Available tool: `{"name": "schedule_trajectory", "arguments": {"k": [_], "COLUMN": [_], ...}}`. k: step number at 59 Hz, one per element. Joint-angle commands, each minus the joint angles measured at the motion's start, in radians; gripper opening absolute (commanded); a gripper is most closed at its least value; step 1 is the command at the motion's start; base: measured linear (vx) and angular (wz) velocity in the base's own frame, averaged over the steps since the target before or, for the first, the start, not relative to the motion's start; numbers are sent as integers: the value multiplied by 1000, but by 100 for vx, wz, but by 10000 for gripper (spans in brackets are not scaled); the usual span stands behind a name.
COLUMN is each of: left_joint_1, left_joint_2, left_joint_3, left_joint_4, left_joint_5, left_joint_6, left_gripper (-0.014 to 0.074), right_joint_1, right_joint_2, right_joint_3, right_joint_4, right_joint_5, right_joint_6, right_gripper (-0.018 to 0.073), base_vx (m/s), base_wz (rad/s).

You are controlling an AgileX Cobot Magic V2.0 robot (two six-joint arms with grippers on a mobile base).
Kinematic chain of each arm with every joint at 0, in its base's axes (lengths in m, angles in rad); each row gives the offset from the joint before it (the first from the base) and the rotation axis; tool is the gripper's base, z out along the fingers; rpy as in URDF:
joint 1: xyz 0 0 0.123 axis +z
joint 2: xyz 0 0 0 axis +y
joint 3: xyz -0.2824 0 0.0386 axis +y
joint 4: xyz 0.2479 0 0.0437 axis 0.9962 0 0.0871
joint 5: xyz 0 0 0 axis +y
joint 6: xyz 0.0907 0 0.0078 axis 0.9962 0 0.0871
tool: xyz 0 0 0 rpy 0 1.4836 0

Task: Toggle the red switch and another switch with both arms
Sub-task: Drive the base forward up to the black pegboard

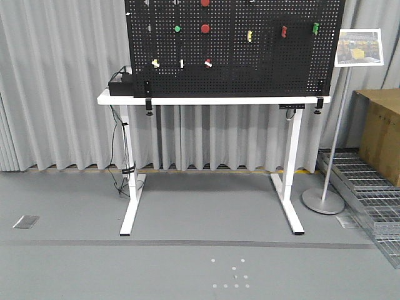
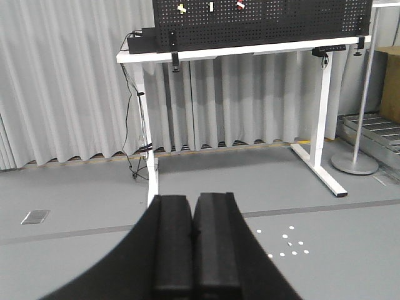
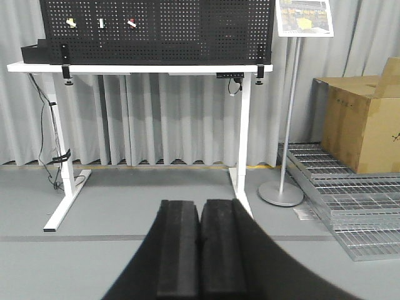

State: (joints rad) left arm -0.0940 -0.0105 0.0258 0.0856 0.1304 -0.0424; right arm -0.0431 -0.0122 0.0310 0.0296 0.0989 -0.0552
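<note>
A black pegboard (image 1: 262, 62) stands on a white table (image 1: 187, 99) far ahead. In its lower row the red switch (image 1: 208, 62) is small, with a white lever tip; it also shows as the red switch (image 2: 240, 5) and the red switch (image 3: 132, 23). Left of it, past a slim white toggle (image 1: 182, 63), sits another switch (image 1: 155, 63), chunky and pale yellow, also seen as another switch (image 2: 182, 8) and another switch (image 3: 72, 24). My left gripper (image 2: 192, 200) and right gripper (image 3: 200, 203) are both shut on nothing, low over the floor and well short of the table.
Round red buttons (image 1: 205, 28) and a green button (image 1: 177, 28) sit higher on the board. A black box (image 1: 120, 82) with cables is on the table's left end. At the right stand a sign stand (image 1: 323, 201), a cardboard box (image 3: 362, 122) and metal grates (image 3: 350, 194).
</note>
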Motion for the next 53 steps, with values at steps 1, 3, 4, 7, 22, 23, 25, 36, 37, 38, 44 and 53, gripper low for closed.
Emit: {"name": "schedule_trajectory", "arguments": {"k": [1, 3, 4, 7, 22, 23, 25, 36, 37, 38, 44, 53], "left_joint_1": [0, 0, 0, 0, 0, 0, 0, 0, 0, 0, 0, 0], "left_joint_2": [-19, -19, -19, -19, -19, -19, -19, -19, -19, -19, -19, -19], "left_joint_3": [20, 20, 20, 20, 20, 20, 20, 20, 20, 20, 20, 20], "left_joint_4": [-2, -2, -2, -2, -2, -2, -2, -2, -2, -2, -2, -2], "left_joint_5": [-75, -75, -75, -75, -75, -75, -75, -75, -75, -75, -75, -75], "left_joint_6": [-2, -2, -2, -2, -2, -2, -2, -2, -2, -2, -2, -2], "left_gripper": [3, 3, 3, 3, 3, 3, 3, 3, 3, 3, 3, 3], "right_joint_1": [-7, -7, -7, -7, -7, -7, -7, -7, -7, -7, -7, -7], "right_joint_2": [-10, -10, -10, -10, -10, -10, -10, -10, -10, -10, -10, -10], "right_joint_3": [6, 6, 6, 6, 6, 6, 6, 6, 6, 6, 6, 6], "right_joint_4": [-7, -7, -7, -7, -7, -7, -7, -7, -7, -7, -7, -7], "right_joint_5": [-81, -81, -81, -81, -81, -81, -81, -81, -81, -81, -81, -81], "right_joint_6": [-4, -4, -4, -4, -4, -4, -4, -4, -4, -4, -4, -4], "right_gripper": [-6, -6, -6, -6, -6, -6, -6, -6, -6, -6, -6, -6], "base_vx": [0, 0, 0, 0, 1, 1, 2, 6, 11, 13, 18, 26], "base_wz": [0, 0, 0, 0, 0, -4, -5, -6, -5, -5, -3, 3]}}
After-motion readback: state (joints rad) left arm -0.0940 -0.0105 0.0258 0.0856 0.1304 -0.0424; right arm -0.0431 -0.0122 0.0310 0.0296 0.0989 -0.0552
